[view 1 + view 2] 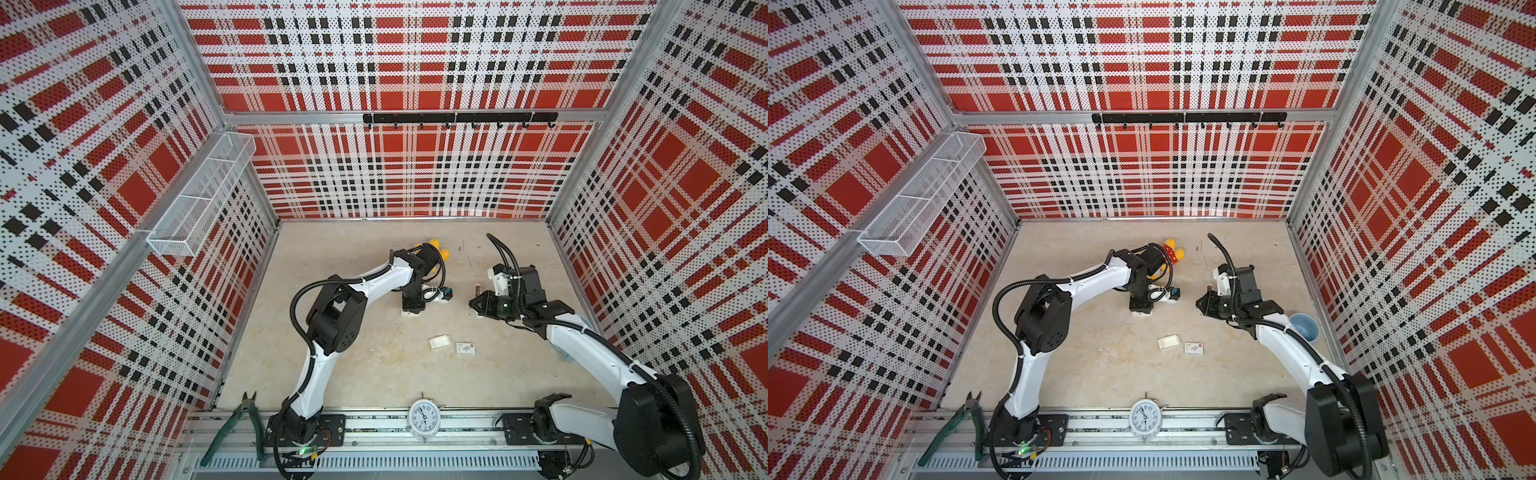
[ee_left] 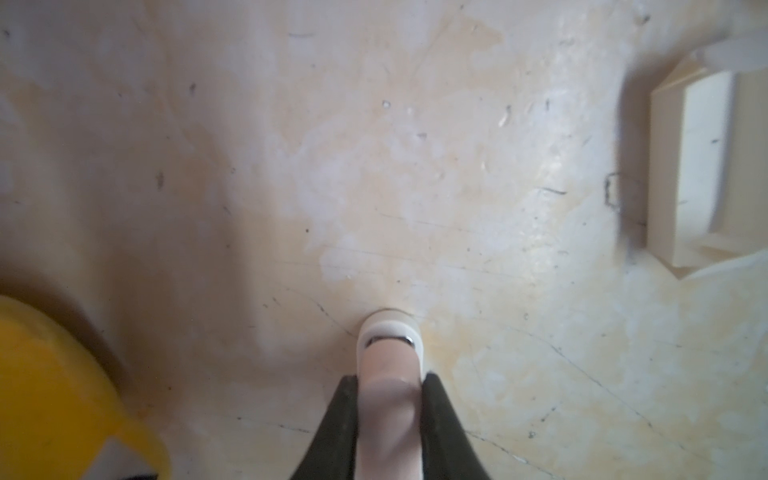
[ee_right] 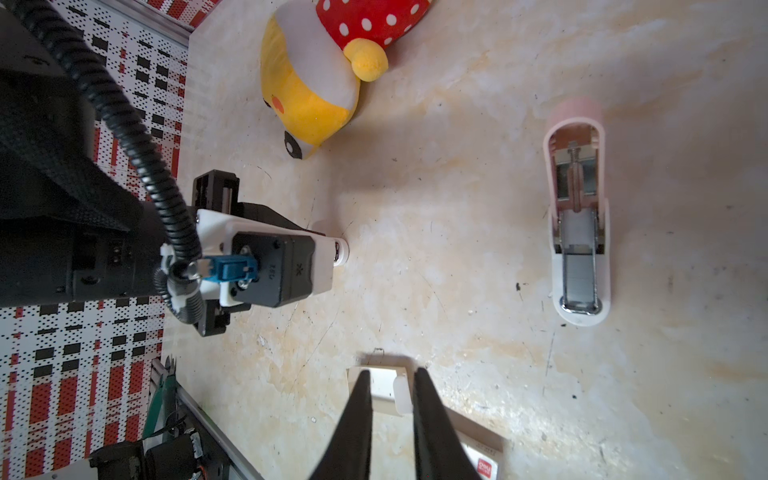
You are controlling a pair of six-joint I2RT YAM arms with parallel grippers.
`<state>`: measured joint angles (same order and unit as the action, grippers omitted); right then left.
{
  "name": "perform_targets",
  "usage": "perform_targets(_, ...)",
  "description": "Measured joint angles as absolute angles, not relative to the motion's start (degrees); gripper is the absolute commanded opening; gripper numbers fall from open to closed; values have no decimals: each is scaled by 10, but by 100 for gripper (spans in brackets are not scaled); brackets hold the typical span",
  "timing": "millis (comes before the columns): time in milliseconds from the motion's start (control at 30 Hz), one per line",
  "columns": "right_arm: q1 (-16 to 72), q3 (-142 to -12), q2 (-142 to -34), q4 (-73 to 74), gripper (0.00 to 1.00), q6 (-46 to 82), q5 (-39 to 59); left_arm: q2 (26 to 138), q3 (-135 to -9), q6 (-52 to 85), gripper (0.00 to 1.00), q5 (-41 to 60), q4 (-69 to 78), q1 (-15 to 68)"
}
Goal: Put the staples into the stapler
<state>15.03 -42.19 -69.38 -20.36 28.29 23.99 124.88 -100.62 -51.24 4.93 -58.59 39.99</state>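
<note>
A pink-and-white stapler (image 3: 577, 224) lies opened out flat on the table. A grey strip of staples (image 3: 579, 278) sits in its metal channel. In both top views my right arm largely covers it (image 1: 478, 287). My right gripper (image 3: 392, 372) hovers beside it with the jaws a little apart and nothing between them (image 1: 473, 305). My left gripper (image 2: 390, 376) is shut on a second pink-white stapler (image 2: 388, 357), whose nose rests on the table (image 3: 340, 251) (image 1: 409, 312).
An open white tray box (image 1: 440, 341) and a printed white staple box (image 1: 465, 348) lie mid-table. One loose staple (image 2: 611, 189) lies next to the tray. A yellow plush toy (image 3: 316, 83), a blue bowl (image 1: 1304, 326), an alarm clock (image 1: 423, 417) and green pliers (image 1: 237, 424) stand around.
</note>
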Motion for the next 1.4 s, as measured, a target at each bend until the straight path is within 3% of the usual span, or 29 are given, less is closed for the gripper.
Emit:
perform_targets(900,150,-422,-694,-203,25,283,234,1240,-997,-512,36,49,-613,393)
perform_targets(1033,150,-422,-694,-203,30,282,224,1239,-997,-512,41,50,-614,393)
perform_targets(1267,150,-422,-705,-199,49,273,178,1209,-995,-513,47,56,-616,393)
perform_targets(1400,150,-422,-722,-189,52,260,146,1184,-995,-512,48,58,-620,393)
